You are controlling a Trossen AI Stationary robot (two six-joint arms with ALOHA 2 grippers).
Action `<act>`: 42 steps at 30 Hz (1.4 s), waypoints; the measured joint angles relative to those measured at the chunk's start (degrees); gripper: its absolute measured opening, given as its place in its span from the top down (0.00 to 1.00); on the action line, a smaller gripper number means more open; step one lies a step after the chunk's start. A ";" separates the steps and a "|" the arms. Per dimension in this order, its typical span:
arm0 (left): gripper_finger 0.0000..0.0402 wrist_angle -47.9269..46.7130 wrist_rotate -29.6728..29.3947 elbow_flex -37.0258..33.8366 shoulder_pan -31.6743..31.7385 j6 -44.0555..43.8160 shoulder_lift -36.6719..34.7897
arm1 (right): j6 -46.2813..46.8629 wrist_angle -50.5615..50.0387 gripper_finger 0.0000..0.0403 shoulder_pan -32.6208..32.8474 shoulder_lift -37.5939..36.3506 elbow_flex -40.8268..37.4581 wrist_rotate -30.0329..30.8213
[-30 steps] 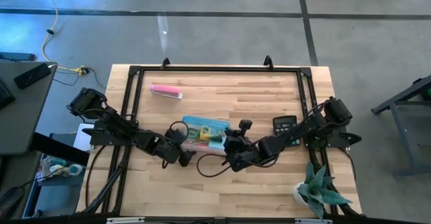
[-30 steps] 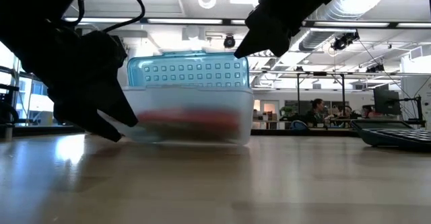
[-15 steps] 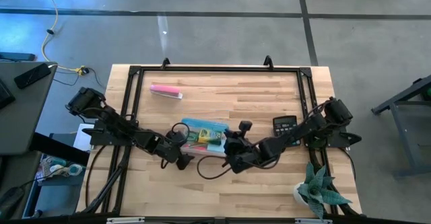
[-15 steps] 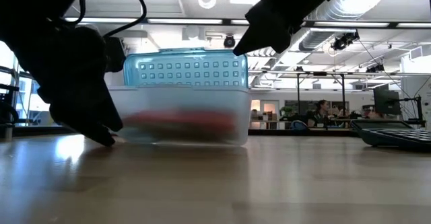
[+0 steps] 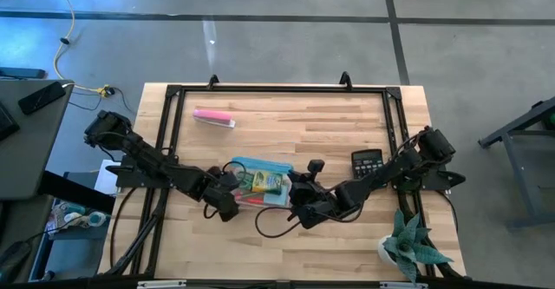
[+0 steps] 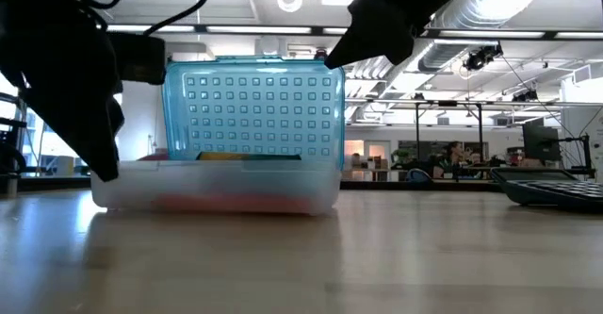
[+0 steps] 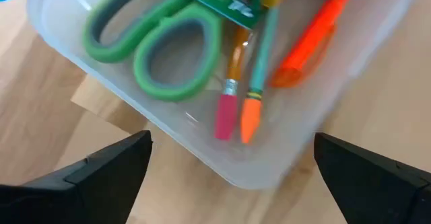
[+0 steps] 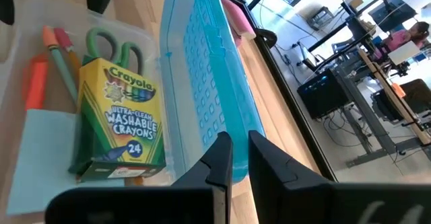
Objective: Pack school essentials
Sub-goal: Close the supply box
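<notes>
Lid point(image 6: 254, 111) now raised upright on box point(image 6: 217, 187); left fingers point(image 7: 232, 183) wide beside it, right fingers point(image 8: 232, 158) nearly closed at lid's right end; packing can end.

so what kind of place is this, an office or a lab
Most likely a robotics lab or open workshop. A butcher-block table stands on bare concrete floor, exposed ceiling ducts run overhead, and people sit at workstations in the background.
</notes>
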 joint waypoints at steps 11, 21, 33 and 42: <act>0.00 -15.63 5.48 6.69 -3.30 -3.40 -0.33 | -1.45 0.25 0.95 0.39 0.00 0.00 -0.15; 0.00 -38.94 1.76 11.98 -2.63 -5.70 -0.33 | -2.93 0.25 0.95 0.41 0.00 0.00 -0.84; 0.06 -64.02 -9.64 23.58 6.39 4.33 -0.33 | -5.08 0.18 0.95 1.85 0.00 0.00 -2.22; 0.13 -56.49 -19.33 32.70 14.11 18.45 -0.33 | -6.39 0.18 0.95 2.46 0.00 -0.02 -4.28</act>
